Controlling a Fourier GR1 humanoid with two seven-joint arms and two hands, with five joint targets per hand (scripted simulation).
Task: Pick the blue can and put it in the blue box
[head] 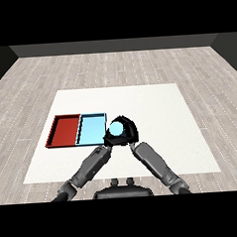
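The blue can shows as a pale blue round shape just right of the light blue tray. My right hand is curled over and round the can, hiding its lower part. I cannot tell whether the can stands on the table or is lifted. My left hand lies low beside the can at its left, close against the right hand, with its fingers relaxed and nothing in them. The light blue tray holds nothing.
The red tray lies against the left side of the light blue tray and also holds nothing. The white table stretches wide to the right and behind the hands. Both forearms cross the table's front edge.
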